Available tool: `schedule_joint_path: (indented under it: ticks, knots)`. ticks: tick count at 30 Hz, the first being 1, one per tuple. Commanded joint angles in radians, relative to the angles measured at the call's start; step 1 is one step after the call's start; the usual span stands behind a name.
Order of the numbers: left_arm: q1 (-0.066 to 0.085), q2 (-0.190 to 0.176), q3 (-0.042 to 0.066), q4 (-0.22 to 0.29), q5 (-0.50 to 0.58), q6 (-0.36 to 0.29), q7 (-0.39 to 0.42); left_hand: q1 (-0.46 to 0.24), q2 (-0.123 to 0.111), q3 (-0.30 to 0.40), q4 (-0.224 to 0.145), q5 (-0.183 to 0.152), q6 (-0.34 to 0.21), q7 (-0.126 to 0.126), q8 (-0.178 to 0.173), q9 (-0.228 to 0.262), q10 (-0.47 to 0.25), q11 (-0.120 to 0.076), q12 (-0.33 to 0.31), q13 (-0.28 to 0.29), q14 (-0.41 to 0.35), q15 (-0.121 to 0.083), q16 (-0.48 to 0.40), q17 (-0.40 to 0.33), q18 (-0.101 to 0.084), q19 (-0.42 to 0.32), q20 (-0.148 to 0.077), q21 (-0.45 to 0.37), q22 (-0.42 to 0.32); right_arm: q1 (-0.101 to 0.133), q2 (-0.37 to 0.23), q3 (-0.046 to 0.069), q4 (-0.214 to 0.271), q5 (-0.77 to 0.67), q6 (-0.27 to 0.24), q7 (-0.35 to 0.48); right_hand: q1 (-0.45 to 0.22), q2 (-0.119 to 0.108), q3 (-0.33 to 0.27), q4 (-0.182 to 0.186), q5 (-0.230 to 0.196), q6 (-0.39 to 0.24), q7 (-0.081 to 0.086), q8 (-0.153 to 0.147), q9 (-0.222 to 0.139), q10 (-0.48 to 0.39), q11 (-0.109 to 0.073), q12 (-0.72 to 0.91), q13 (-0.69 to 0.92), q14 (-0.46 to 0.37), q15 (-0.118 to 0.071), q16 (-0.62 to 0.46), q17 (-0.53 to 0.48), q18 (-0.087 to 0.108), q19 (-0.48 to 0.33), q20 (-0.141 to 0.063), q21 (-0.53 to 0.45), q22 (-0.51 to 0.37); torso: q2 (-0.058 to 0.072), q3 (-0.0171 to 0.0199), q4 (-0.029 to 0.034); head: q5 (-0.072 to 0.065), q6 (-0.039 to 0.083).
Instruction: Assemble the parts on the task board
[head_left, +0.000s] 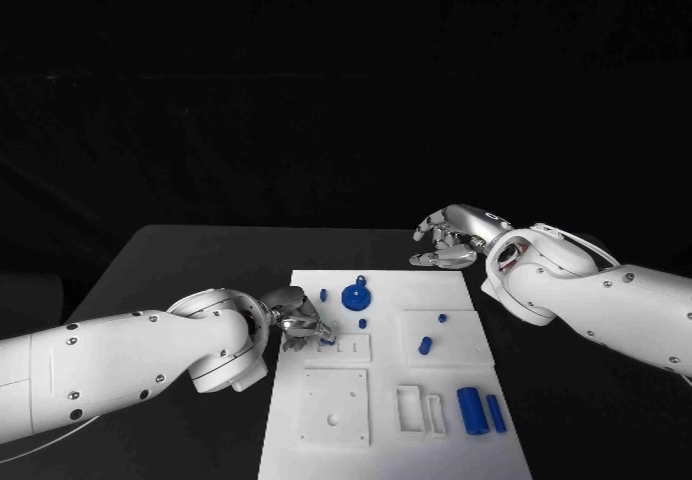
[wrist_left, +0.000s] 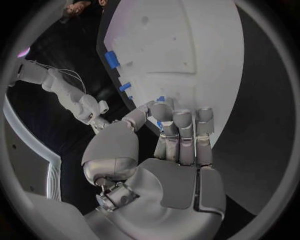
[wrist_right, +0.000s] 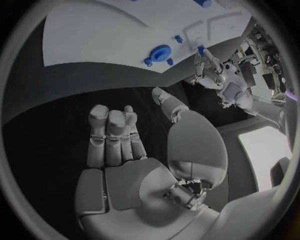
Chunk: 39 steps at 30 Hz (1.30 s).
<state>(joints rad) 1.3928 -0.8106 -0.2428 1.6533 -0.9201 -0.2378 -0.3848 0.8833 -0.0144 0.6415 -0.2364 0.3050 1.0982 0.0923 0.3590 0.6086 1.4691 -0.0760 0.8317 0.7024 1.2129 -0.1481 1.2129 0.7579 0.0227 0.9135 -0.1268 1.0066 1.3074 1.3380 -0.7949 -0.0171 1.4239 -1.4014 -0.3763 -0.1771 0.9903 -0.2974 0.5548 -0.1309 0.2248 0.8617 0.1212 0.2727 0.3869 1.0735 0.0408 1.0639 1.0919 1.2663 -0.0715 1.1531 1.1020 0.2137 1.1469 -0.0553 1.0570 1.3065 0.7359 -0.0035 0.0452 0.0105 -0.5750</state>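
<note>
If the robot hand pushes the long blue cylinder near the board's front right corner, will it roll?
Probably. The long blue cylinder looks round and smooth, lying on its side on the flat task board, so a sideways push would likely roll it. It looks stiff, likely light.

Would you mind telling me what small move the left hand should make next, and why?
Probably lift slightly and carry its piece toward a seat on the task board. The left hand appears to pinch a small blue part at the board's left edge; the right hand hovers off the board.
</note>
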Motion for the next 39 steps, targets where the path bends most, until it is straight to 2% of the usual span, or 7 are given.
schedule_joint_path:
  ticks: [1, 15, 39]
  knots:
    - [-0.001, 0.004, 0.001, 0.004, -0.063, -0.018, -0.007, -0.003, 0.004, 0.000, 0.005, 0.003, 0.105, -0.094, 0.000, 0.127, -0.041, -0.036, 0.006, 0.002, 0.009, -0.050, 0.007, -0.002, 0.004, 0.008, -0.146, 0.007, 0.012, 0.001, 0.003, 0.001, 0.000, 0.005, 0.010, 0.011, 0.007, 0.001, 0.001, 0.006, 0.007, -0.025, 0.033, 0.004, 0.002, 0.005, -0.001, 0.003, -0.002, 0.004, 0.001, -0.004, -0.002, 0.048, 0.004, -0.001, -0.006, 0.000, 0.001, 0.0001, -0.0011, 0.003, -0.006]
    - [-0.017, 0.024, 0.001, -0.002, -0.099, -0.025, -0.008, -0.006, -0.001, 0.001, 0.012, 0.010, 0.127, -0.104, 0.005, 0.148, -0.038, -0.046, 0.048, 0.019, 0.015, -0.061, 0.043, -0.002, 0.008, 0.011, -0.151, 0.032, 0.007, 0.001, 0.008, 0.001, 0.002, 0.005, 0.017, 0.009, 0.009, 0.002, 0.001, 0.009, 0.012, -0.022, 0.032, 0.006, 0.003, 0.005, -0.002, 0.004, -0.004, 0.004, 0.001, -0.004, -0.002, 0.048, 0.005, -0.001, -0.007, 0.001, 0.002, 0.0001, -0.0027, 0.003, -0.011]
    - [-0.018, 0.038, 0.001, -0.007, -0.100, 0.024, -0.025, -0.014, -0.004, -0.003, 0.021, 0.008, 0.138, -0.109, 0.011, 0.163, -0.041, -0.051, 0.083, 0.031, 0.017, -0.070, 0.071, -0.005, 0.014, 0.014, -0.152, 0.053, 0.004, 0.001, 0.012, 0.001, 0.005, 0.005, 0.026, 0.005, 0.012, 0.002, 0.002, 0.016, 0.026, -0.019, 0.031, 0.008, 0.004, 0.004, -0.003, 0.006, -0.008, 0.003, 0.000, -0.004, -0.003, 0.048, 0.006, 0.000, -0.008, 0.002, 0.001, 0.0002, -0.0020, 0.002, -0.013]
